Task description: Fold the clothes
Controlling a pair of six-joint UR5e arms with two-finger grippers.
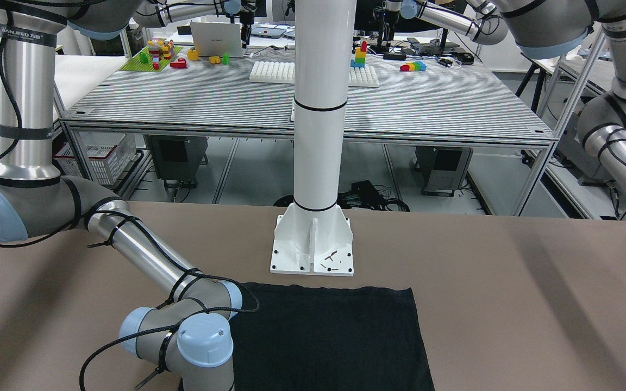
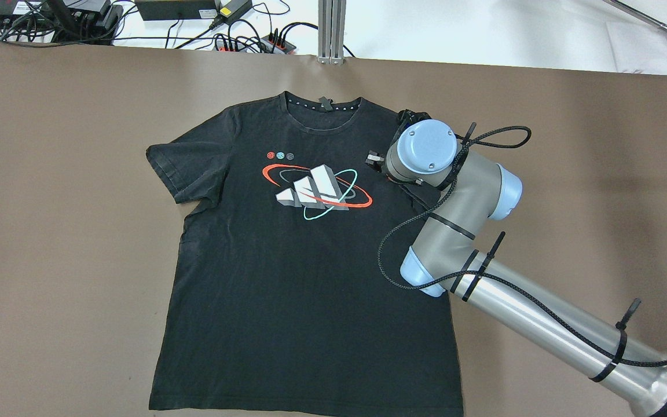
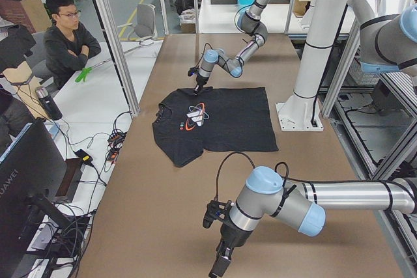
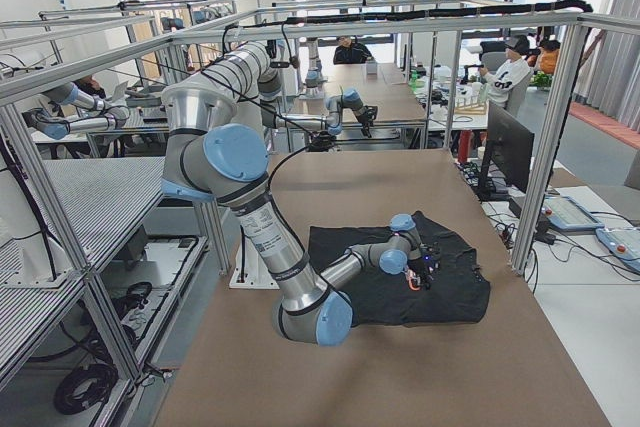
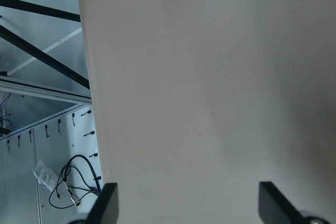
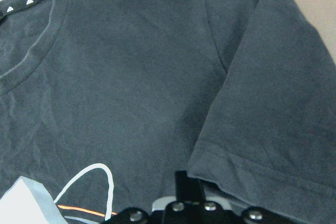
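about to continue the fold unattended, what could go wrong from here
1. The right gripper sits at the sleeve hem of the black shirt; it may pinch the body layer too.
2. The left gripper is open over bare table, so a one-sided pull may drag the shirt.

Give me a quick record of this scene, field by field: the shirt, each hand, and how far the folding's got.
garment: black T-shirt, print up, lying on the brown table
folding: one sleeve folded in over the body
right hand: low at the hem of the sleeve; shut
left hand: open, over bare table, away from the T-shirt
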